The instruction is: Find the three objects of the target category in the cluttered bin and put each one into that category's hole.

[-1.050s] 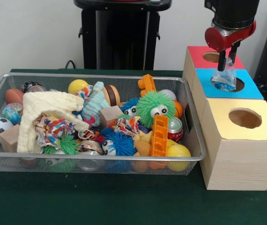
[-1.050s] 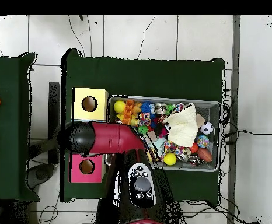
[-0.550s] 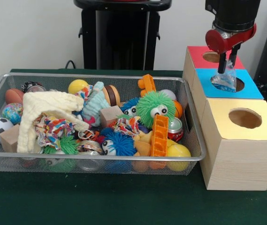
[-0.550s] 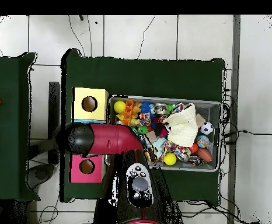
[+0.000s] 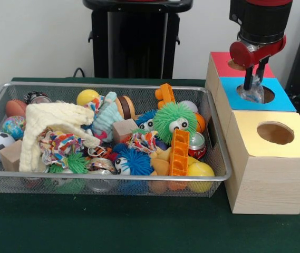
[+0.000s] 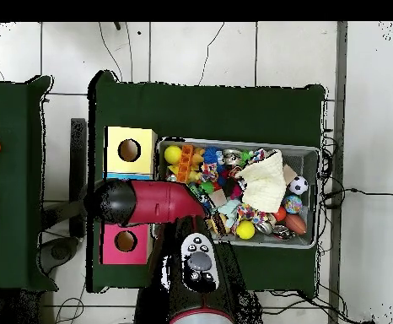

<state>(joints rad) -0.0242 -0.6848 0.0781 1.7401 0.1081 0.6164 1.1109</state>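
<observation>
In the front view my gripper (image 5: 253, 86) hangs over the round hole (image 5: 266, 95) in the blue-topped box (image 5: 286, 101). It is shut on a crumpled piece of clear plastic (image 5: 253, 95), whose lower end dips into that hole. The wire mesh bin (image 5: 113, 178) on the left is full of mixed toys: balls, fuzzy creatures with eyes, wooden blocks, cloths and a red can (image 5: 196, 144). In the overhead view the red arm (image 6: 153, 202) covers the blue box and hides the gripper.
A red-topped box (image 5: 221, 61) stands behind the blue one and a yellow-topped box (image 5: 276, 153) in front, each with a round hole. The bin's right wall (image 5: 217, 138) lies close against the boxes. A black stand (image 5: 134, 42) rises behind the bin.
My gripper has come down a little over the blue box, and the clear plastic now sits lower in the hole. The bin's contents have not moved.
</observation>
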